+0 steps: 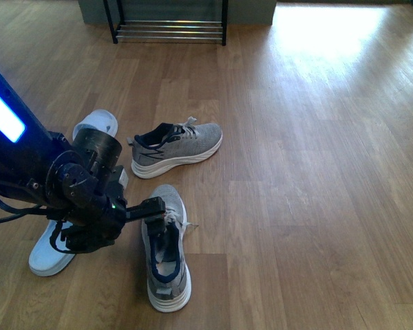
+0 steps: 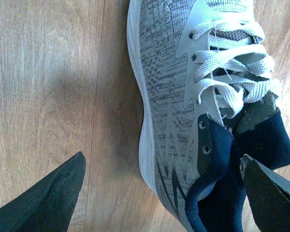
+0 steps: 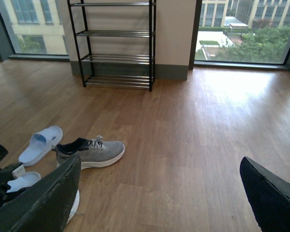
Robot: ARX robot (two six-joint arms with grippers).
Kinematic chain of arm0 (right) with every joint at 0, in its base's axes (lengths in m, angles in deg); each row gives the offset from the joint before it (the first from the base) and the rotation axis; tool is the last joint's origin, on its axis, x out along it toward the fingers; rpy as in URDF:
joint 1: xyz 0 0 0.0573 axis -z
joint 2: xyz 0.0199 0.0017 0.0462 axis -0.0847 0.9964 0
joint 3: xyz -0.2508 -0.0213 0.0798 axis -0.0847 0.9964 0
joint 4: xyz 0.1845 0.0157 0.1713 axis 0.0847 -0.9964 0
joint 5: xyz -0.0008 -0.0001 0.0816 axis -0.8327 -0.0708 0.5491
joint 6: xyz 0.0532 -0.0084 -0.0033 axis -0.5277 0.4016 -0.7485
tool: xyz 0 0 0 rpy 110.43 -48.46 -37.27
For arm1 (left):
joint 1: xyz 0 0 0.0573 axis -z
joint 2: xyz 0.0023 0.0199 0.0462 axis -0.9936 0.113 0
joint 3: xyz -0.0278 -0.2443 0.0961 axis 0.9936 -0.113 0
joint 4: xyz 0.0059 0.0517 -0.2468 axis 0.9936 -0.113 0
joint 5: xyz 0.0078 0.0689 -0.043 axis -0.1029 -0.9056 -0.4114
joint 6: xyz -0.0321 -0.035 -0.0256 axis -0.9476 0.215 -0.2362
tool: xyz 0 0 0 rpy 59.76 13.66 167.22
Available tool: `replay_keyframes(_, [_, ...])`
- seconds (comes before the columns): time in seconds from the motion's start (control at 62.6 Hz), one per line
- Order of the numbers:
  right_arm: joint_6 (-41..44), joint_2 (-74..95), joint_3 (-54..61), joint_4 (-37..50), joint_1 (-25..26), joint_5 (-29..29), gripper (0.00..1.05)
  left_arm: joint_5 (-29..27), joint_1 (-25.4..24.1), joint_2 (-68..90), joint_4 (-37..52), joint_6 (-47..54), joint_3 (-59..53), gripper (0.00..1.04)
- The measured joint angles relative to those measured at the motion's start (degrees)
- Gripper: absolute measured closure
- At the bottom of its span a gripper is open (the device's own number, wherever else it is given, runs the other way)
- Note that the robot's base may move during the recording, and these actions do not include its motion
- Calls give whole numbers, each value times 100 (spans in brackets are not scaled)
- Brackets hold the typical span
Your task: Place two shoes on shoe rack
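At the lower left of the front view, the left gripper [image 1: 158, 218] hangs over the near shoe [image 1: 166, 251], jaws wide apart and gripping nothing (one finger [image 2: 43, 200] is over bare floor, the other by the navy collar). The far shoe [image 1: 179, 146] lies mid-frame, and the rack [image 1: 168, 29] stands at the top edge. The right gripper [image 3: 159, 198] gapes wide too, empty.

It looks like a room in a home. There is a warm wood-plank floor [image 3: 193, 145] and tall windows [image 3: 241, 29] facing pale buildings [image 3: 34, 24] and green trees [image 3: 251, 46]. A black shoe rack [image 3: 117, 34] stands against the wall between the windows. A grey sneaker [image 3: 94, 152] and a pale blue slipper [image 3: 41, 144] lie loose on the boards.
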Motion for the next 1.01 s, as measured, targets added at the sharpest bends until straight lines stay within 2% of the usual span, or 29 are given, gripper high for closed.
replay_keyframes(0.479, [0,0,0,0,0,0,9,138,136,833,-144,363,962,10])
replay_keyframes(1.006, [0,0,0,0,0,0,9,-315,116,1040,-199,479,1106,94])
